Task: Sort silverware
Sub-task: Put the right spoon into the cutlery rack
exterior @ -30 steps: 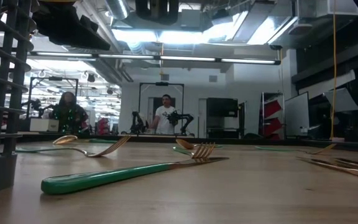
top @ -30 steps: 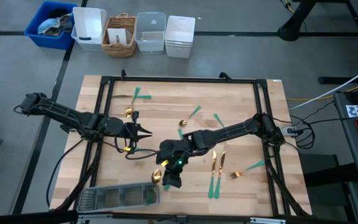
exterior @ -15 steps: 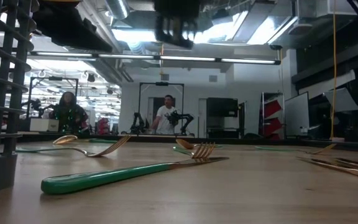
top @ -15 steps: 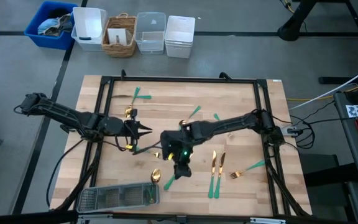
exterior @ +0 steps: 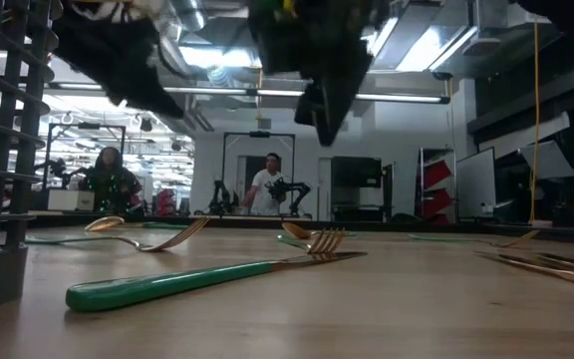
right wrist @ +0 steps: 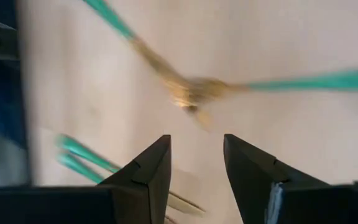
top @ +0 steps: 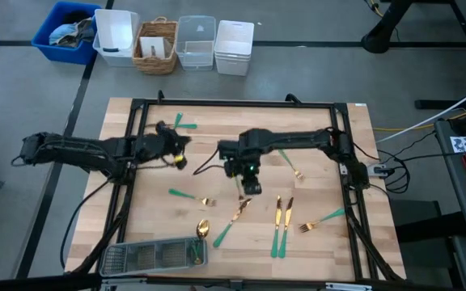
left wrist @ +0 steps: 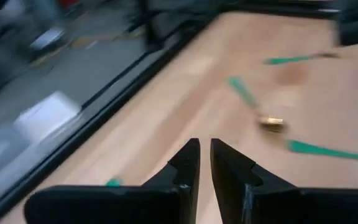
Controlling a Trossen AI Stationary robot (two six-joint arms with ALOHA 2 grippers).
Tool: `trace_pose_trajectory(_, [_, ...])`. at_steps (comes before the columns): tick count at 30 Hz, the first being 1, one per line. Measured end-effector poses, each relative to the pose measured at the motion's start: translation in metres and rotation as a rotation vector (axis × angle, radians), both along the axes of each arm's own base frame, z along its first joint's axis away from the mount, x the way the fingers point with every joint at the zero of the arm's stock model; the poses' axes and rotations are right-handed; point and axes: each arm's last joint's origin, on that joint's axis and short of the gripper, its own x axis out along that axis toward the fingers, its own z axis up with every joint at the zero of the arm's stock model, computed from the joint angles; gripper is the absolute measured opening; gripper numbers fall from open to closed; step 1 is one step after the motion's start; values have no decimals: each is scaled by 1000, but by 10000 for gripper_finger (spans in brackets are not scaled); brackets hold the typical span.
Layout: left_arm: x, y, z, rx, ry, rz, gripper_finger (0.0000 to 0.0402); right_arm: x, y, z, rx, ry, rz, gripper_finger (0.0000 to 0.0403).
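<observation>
Right gripper (top: 251,187), jaws spread and empty, has swung up to mid-table; spoon (top: 203,229) left in the mesh tray (top: 136,259), bowl sticking out. Left gripper (top: 178,152), fingers nearly pressed together, retreats.

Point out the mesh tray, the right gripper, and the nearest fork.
mesh tray (top: 140,257), high view, wire bottom.
right gripper (top: 250,187), high view, between its fingertips.
nearest fork (exterior: 182,281), low view, green handle.

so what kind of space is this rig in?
Looks like a robotics lab or open workshop. The wooden table sits in a black frame on a grey floor; storage bins stand beside it; the low view shows exposed ceiling ducts, strip lights and another robot arm.
</observation>
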Motion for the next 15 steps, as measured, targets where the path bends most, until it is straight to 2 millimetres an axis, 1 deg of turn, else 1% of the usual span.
trace_pose_trajectory(3, [-4, 14, -2, -20, 6, 110, 31, -6, -22, -1, -122, 32, 28, 150])
trace_pose_trajectory(6, [-10, 24, -6, -10, 68, 165, 31, -13, -42, -2, -187, 73, 42, 150])
trace_pose_trajectory(10, [-17, 33, -12, 1, 175, 201, 31, -20, -68, -1, -185, 90, 49, 150])
trace_pose_trajectory(15, [-24, 39, -18, -91, 191, 267, 31, -27, -99, -1, -171, 83, 24, 150])
